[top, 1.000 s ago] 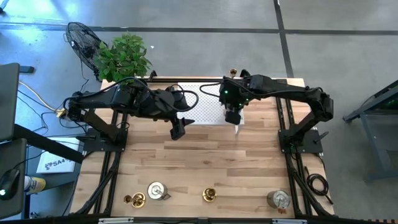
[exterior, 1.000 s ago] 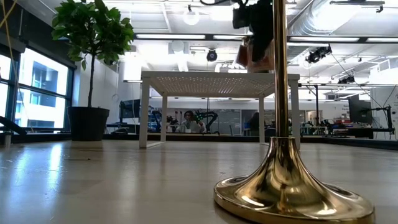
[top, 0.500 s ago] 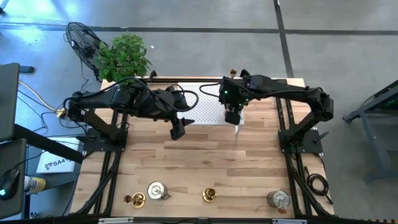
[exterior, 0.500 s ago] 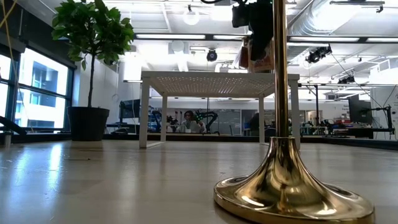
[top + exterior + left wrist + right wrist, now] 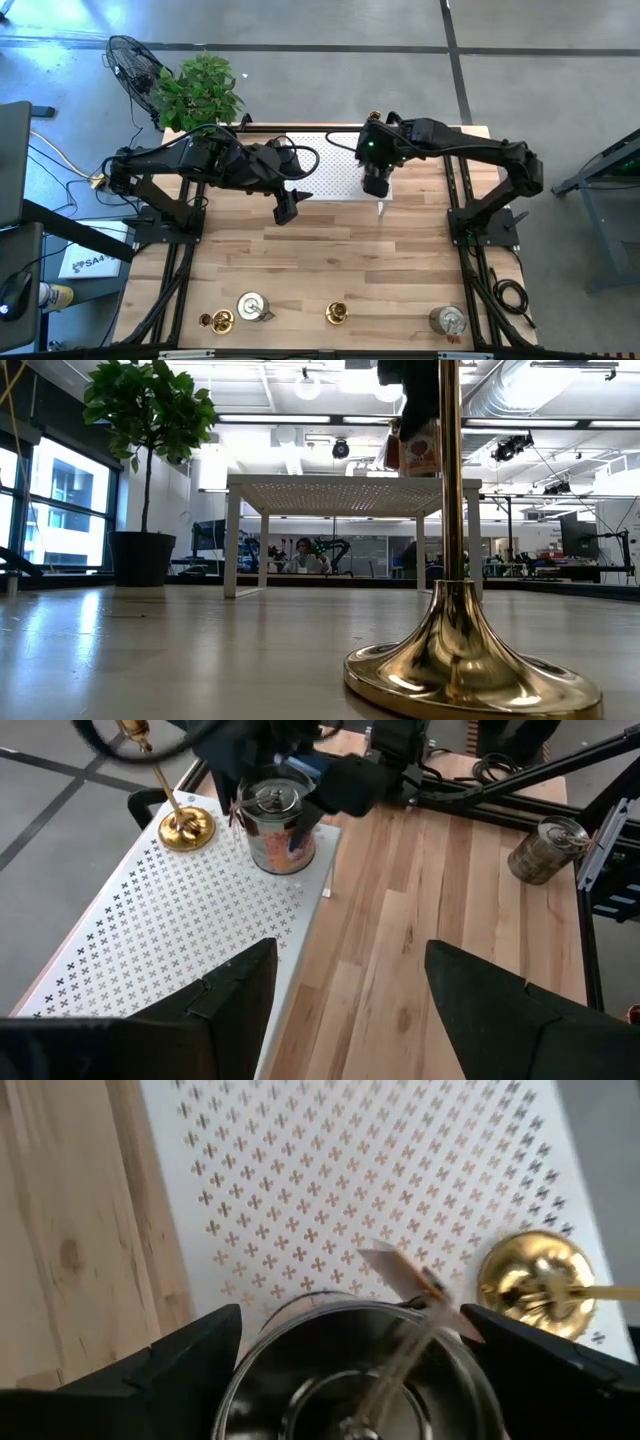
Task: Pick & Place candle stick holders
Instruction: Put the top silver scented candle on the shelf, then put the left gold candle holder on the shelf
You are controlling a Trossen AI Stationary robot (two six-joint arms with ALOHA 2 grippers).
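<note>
From where I sit, the job looks partly done: one gold candle stick holder (image 5: 186,823) already stands on the white perforated shelf (image 5: 150,930) at the far side of the table (image 5: 330,260), and a silver cylinder holder (image 5: 281,828) is at that shelf's edge with my right gripper (image 5: 376,184) around it. In the right wrist view the cylinder's open rim fills the space between the two dark fingers (image 5: 180,1365), which sit spread wide on either side of it; I can't tell whether they press on its wall or have just let go, so I judge this as either the last instant of placing or the first of release. From the left wrist view its base seems to rest on the shelf just beside the gold piece, apart from it. Four pieces are left along the near edge of the table: a small gold holder (image 5: 222,321), a silver cylinder (image 5: 252,306) just beside it, another gold holder (image 5: 336,313) near the middle, and a silver cylinder (image 5: 448,320) towards the right corner. My left gripper (image 5: 286,212) hangs over the table in front of the shelf, fingers parted about halfway and holding nothing. The low view shows a tall gold stem and flared base (image 5: 470,660) close to the lens.
</note>
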